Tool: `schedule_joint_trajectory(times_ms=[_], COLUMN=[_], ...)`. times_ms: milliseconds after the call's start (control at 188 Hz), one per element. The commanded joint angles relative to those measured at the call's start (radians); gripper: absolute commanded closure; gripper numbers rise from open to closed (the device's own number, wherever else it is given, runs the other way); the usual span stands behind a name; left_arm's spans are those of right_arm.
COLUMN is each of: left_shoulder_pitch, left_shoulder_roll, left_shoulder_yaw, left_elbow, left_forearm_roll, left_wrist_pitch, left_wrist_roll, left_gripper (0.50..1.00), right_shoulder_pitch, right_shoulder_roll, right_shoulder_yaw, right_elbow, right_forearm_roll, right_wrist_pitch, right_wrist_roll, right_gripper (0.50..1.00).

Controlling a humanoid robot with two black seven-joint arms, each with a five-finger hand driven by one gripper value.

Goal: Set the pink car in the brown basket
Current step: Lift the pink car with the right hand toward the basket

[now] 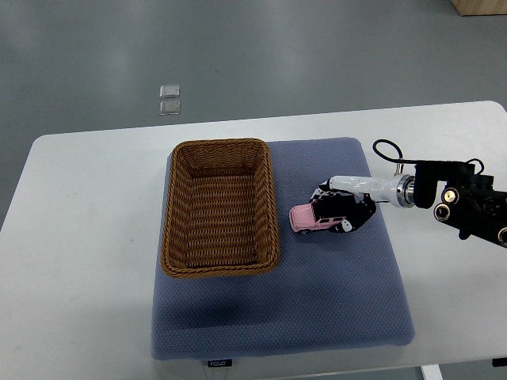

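Observation:
A small pink car (308,218) lies on the blue mat, just right of the brown wicker basket (176,212). My right hand (342,207) reaches in from the right edge and its black and white fingers curl over the car's right half. The car's left end sticks out toward the basket. The car seems to rest on or just above the mat; I cannot tell which. The basket is rectangular and holds nothing. The left arm does not show.
A blue-grey mat (317,309) covers the middle of the white table (87,237) and carries the basket. Two small clear squares (169,99) lie on the grey floor beyond the table's far edge.

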Motion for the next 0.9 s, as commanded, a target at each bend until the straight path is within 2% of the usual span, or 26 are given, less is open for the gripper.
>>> schedule_joint_trajectory(times_ms=[0, 331, 560, 731, 896], left_shoulder_pitch=[0.0, 0.0, 0.0, 0.0, 0.0], left_shoulder_roll=[0.0, 0.0, 0.0, 0.0, 0.0], left_shoulder_yaw=[0.001, 0.001, 0.001, 0.0, 0.0], left_elbow=[0.0, 0.0, 0.0, 0.0, 0.0], left_forearm_roll=[0.0, 0.0, 0.0, 0.0, 0.0], left_wrist_pitch=[0.0, 0.0, 0.0, 0.0, 0.0], left_wrist_roll=[0.0, 0.0, 0.0, 0.0, 0.0], left_gripper=[0.5, 0.5, 0.5, 0.5, 0.5], right_shoulder_pitch=[0.011, 0.093, 0.166, 0.234, 0.283], right_shoulder_roll=[-0.012, -0.108, -0.134, -0.096, 0.066], right_shoulder_yaw=[0.002, 0.016, 0.02, 0.017, 0.0], right_elbow=[0.002, 0.02, 0.046, 0.038, -0.034], right_forearm_roll=[-0.006, 0.018, 0.024, 0.086, 0.11], right_wrist_pitch=[-0.001, 0.012, 0.035, 0.056, 0.056], right_wrist_roll=[0.009, 0.027, 0.029, 0.027, 0.023], right_gripper=[0.993, 1.0, 1.0, 1.0, 1.0])
